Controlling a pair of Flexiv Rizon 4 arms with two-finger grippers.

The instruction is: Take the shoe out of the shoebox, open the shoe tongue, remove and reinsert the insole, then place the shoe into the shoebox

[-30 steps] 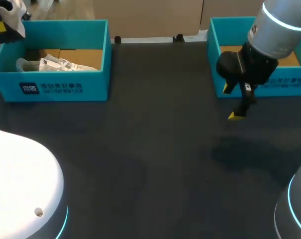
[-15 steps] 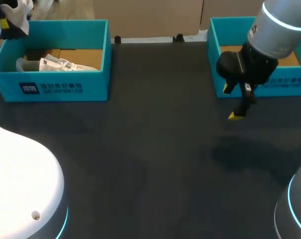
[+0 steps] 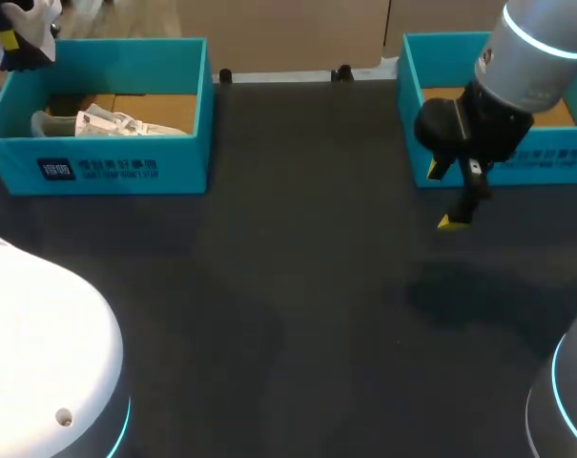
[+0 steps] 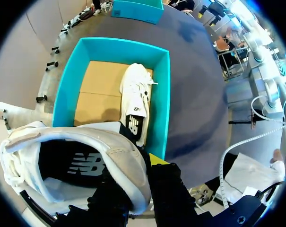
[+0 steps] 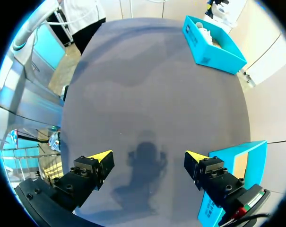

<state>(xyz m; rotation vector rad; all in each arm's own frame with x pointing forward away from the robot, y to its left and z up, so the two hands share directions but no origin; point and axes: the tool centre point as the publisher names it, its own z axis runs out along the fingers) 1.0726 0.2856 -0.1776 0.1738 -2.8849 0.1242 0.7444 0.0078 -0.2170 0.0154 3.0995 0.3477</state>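
Observation:
My left gripper (image 3: 13, 46) hangs above the far left corner of the left teal shoebox (image 3: 107, 167), shut on the collar of a white shoe (image 3: 38, 13). In the left wrist view the held shoe (image 4: 76, 156) fills the space around my left gripper (image 4: 139, 182), its dark lining facing out. Below it a second white shoe (image 4: 135, 101) lies inside the box (image 4: 69, 80), seen also in the head view as the shoe in the box (image 3: 107, 122). My right gripper (image 3: 457, 212) hovers open over the table in front of the right shoebox (image 3: 546, 164), nothing between its fingers (image 5: 101, 157).
The right teal shoebox (image 5: 237, 158) stands close beside my right gripper (image 5: 149, 158). The left box (image 5: 213, 45) is far across the dark table (image 3: 288, 286) from it. Both boxes sit along the table's back edge.
My left gripper has drifted slightly sideways with the shoe. The right arm has not moved.

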